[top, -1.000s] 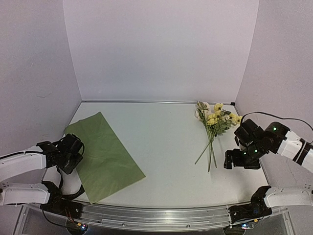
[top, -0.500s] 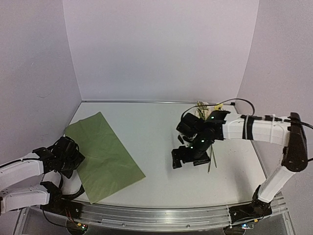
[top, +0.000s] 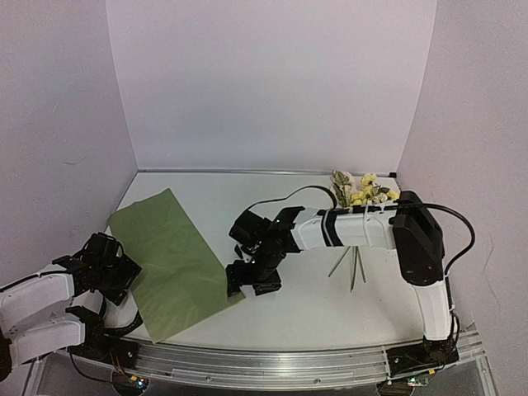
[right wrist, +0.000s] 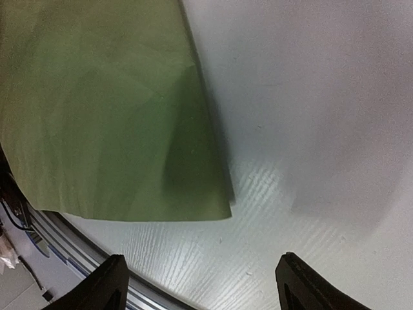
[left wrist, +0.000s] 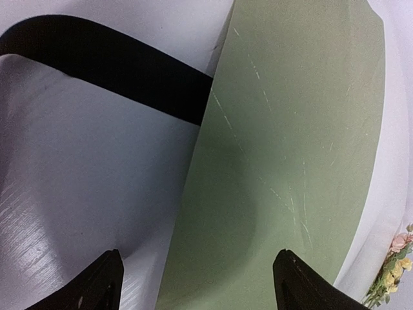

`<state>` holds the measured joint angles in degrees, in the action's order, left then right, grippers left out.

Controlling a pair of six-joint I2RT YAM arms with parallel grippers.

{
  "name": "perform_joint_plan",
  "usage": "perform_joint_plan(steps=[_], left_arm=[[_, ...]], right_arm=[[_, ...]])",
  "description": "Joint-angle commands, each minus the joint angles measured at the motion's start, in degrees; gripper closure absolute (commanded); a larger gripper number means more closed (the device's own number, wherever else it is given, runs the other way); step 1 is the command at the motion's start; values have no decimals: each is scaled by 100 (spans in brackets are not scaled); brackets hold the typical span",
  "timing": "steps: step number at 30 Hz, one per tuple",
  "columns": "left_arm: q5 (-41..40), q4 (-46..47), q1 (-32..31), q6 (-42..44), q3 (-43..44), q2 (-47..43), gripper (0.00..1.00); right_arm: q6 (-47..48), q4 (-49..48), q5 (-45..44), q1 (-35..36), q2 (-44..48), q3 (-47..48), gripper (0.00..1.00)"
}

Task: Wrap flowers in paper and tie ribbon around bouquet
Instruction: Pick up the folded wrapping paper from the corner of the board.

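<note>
The paper lies flat, olive face up, on the left half of the table. My left gripper is open at its left edge; in the left wrist view the gripper straddles that edge of the paper with nothing between the fingers. My right gripper reaches across to the sheet's near right corner. Seen from the right wrist, the gripper stands open over bare table just short of the paper's corner. The flowers lie loose at the back right, also far off. No wrapped bouquet shows.
White walls close in the table on three sides. A metal rail runs along the near edge, also seen as a rail from the right wrist. A dark ribbon curves along the table beside the paper's left edge.
My right arm has swung from the right side, past the flower stems, across to the paper's near right corner. My left gripper has opened and drawn back a little toward the near left.
</note>
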<state>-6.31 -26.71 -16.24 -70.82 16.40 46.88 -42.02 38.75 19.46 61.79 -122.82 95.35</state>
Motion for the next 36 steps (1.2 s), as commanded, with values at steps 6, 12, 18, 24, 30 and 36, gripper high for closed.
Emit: perform_joint_plan(steps=[6,12,18,24,30,36], left_arm=[[607,462,209,125,-209,42,30],[808,548,223,145,-177,102,46],[772,308,222,276,45,120,61],[690,17,221,453,291,103,76],[392,-398,220,637,550,56,81],[280,-602,218,1199,1008,124,98]], right_arm=[[-193,-185,-9,54,-638,634,25],[-272,-185,49,57,-872,808,31],[-324,-186,99,54,-1048,932,38],[-375,-147,129,60,-1185,1091,53],[-409,-118,128,60,-1210,1119,62],[-390,-96,114,58,-1048,990,65]])
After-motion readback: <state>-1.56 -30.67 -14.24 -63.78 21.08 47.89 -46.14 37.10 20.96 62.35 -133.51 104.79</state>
